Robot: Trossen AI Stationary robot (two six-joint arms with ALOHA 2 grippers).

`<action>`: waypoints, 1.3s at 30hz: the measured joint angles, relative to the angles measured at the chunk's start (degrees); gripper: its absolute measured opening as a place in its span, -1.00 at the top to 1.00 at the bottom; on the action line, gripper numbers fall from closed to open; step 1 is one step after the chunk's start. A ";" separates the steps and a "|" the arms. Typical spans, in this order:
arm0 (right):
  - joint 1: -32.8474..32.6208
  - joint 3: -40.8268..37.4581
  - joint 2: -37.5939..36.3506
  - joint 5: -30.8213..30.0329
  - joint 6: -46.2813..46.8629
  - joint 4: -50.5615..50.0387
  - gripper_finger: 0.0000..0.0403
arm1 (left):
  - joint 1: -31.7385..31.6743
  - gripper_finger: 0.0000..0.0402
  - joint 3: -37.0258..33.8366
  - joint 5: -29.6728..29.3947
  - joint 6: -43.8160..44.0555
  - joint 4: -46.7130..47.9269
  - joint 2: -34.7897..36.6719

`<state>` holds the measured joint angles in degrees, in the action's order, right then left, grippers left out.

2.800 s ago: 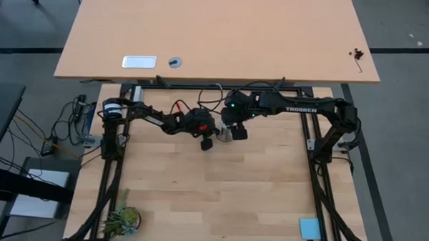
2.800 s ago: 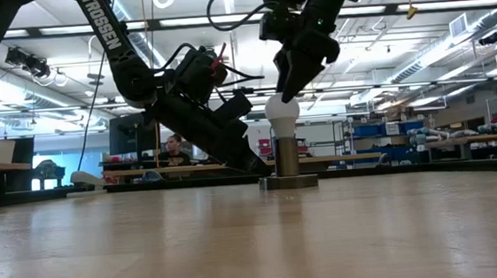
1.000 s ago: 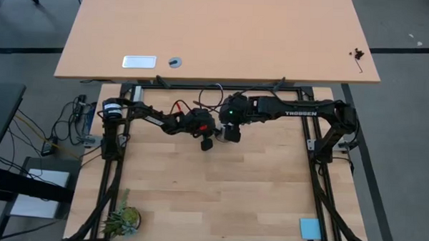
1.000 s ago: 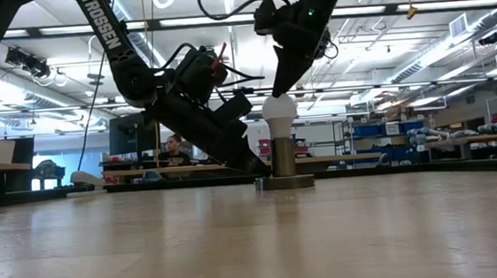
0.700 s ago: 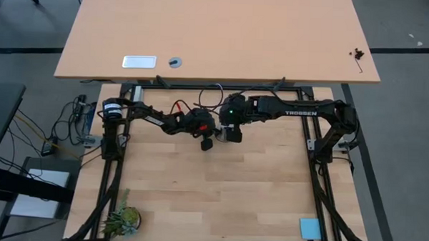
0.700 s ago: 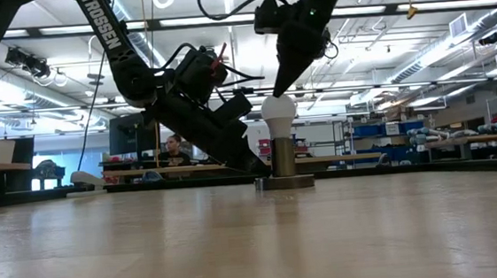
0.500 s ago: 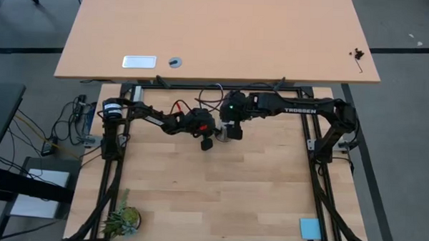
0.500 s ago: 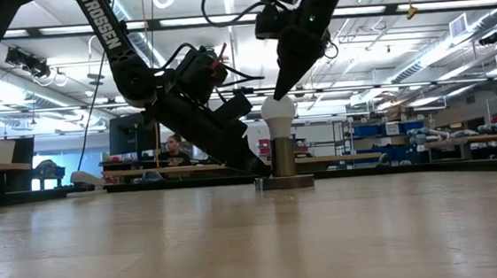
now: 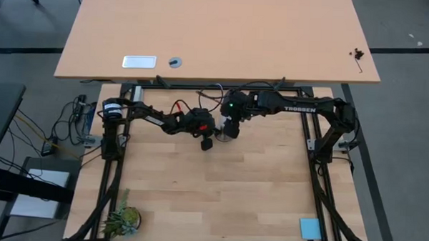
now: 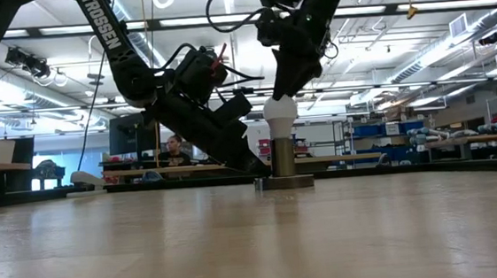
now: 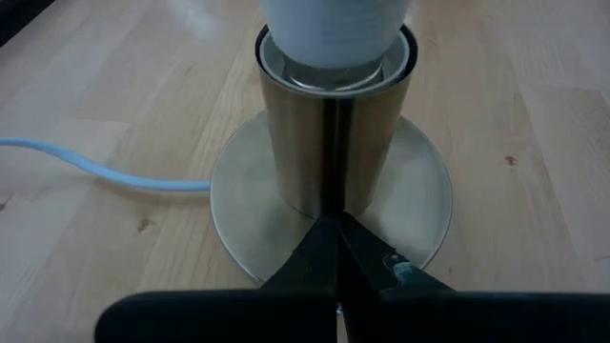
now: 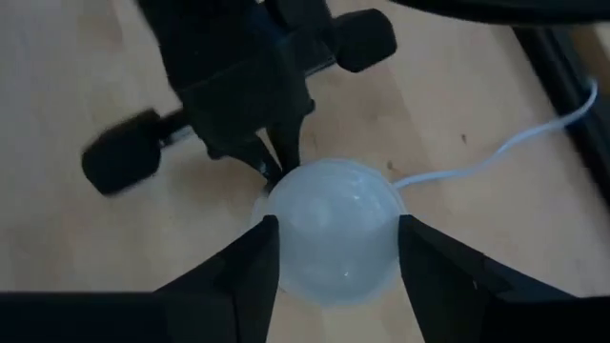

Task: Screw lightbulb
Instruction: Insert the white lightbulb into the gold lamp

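The bulb [image 12: 334, 227] sits upright in the socket [image 11: 334, 133], near the far edge of the table [image 9: 219, 192]. The right gripper [image 12: 335, 250] comes down on it from above. Its two fingers [image 12: 243, 272] are partly open, one on each side of the bulb. They look like they touch the round white part, but it is hard to tell how firmly.

In the low view the bulb [image 10: 280, 112] is a small white ball on top of the socket [image 10: 284, 158], and the right gripper [image 10: 285, 90] points down right over it. Only the top of the bulb shows there, because its screw end is hidden inside the socket.

The left gripper [image 11: 332, 250] is shut, with its two fingers pressed together into a point. The tip rests on the flat round base of the socket, right up against the metal tube. In that view the top of the bulb [image 11: 334, 24] is cut off.

A white cord [image 11: 95, 171] runs away from the socket over the wood.

In the high view both arms meet over the same spot, so the bulb and socket are mostly covered. Nearer, a little plant [image 9: 121, 219] stands in one corner and a blue pad [image 9: 309, 227] lies in the other.

Far behind the table, a person [image 10: 174, 147] sits in the room.
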<state>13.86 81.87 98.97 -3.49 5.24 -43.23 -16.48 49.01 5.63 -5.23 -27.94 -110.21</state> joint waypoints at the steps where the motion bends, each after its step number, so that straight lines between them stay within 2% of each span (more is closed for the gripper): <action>1: -0.19 0.00 0.04 0.02 2.25 -0.07 -0.04 | -0.01 1.00 0.00 0.00 0.00 0.00 0.00; 3: -0.69 -0.01 0.09 -0.08 3.56 0.27 -0.09 | 0.00 1.00 0.00 0.00 0.01 0.01 -0.02; 6: -1.40 -0.23 -0.24 -1.38 0.52 1.50 -0.19 | -0.01 1.00 0.00 0.01 0.58 0.01 -0.02; 12: -2.16 -0.49 -2.54 -3.35 -9.73 3.20 -0.44 | -0.01 1.00 0.00 0.04 0.72 0.01 -0.02; 17: -2.10 0.37 -2.99 0.70 -22.19 2.87 -0.54 | -0.01 1.00 0.00 0.04 0.70 0.02 -0.04; 21: -1.30 0.50 -2.43 3.06 -32.67 0.93 -0.50 | -0.01 1.00 0.00 0.04 0.70 0.02 -0.04; 24: -0.62 0.46 -1.46 3.13 -36.23 0.73 -0.45 | -0.01 1.00 0.00 0.02 0.68 0.02 -0.04; 33: 0.59 0.50 -0.52 3.22 -38.73 1.14 -0.35 | -0.01 1.00 -0.02 0.26 0.61 0.00 -0.04; 39: 1.06 0.50 -0.54 3.34 -36.80 1.05 -0.18 | -0.01 1.00 -0.02 0.29 0.61 -0.04 -0.04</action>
<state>14.92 82.37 98.43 -0.14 -31.55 -42.18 -16.49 48.99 5.91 -4.62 -27.99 -110.26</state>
